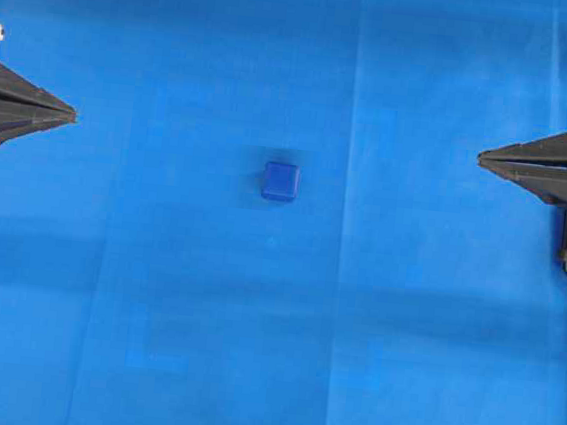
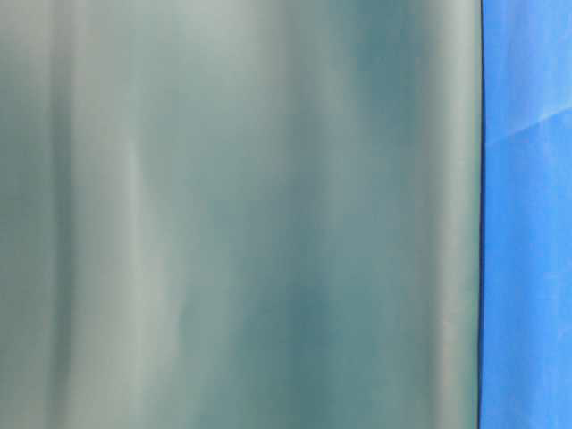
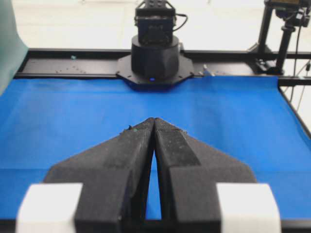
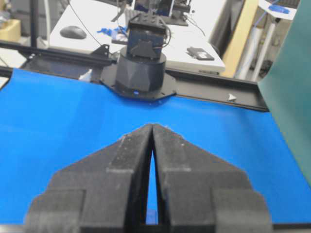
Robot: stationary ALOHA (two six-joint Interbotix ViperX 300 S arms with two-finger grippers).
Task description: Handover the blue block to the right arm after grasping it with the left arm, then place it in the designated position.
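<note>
The blue block (image 1: pixel 279 181), a small dark-blue cube, lies alone on the blue cloth near the middle of the overhead view. My left gripper (image 1: pixel 73 113), with white end pieces, sits at the left edge, shut with its tips together and nothing held. It also fills the foreground of its wrist view as the left gripper (image 3: pixel 154 120), tips touching. My right gripper (image 1: pixel 481 157), all black, rests at the right edge, shut and empty. Its wrist view shows the right gripper (image 4: pixel 152 125) with tips together; a sliver of the blue block (image 4: pixel 152 216) shows low between its fingers.
The blue cloth (image 1: pixel 270 352) covers the table. The opposite arm's black base (image 3: pixel 154 60) stands at the far edge in each wrist view. A grey-green sheet (image 2: pixel 241 214) fills most of the table-level view. Black frame rails (image 4: pixel 214 82) border the cloth.
</note>
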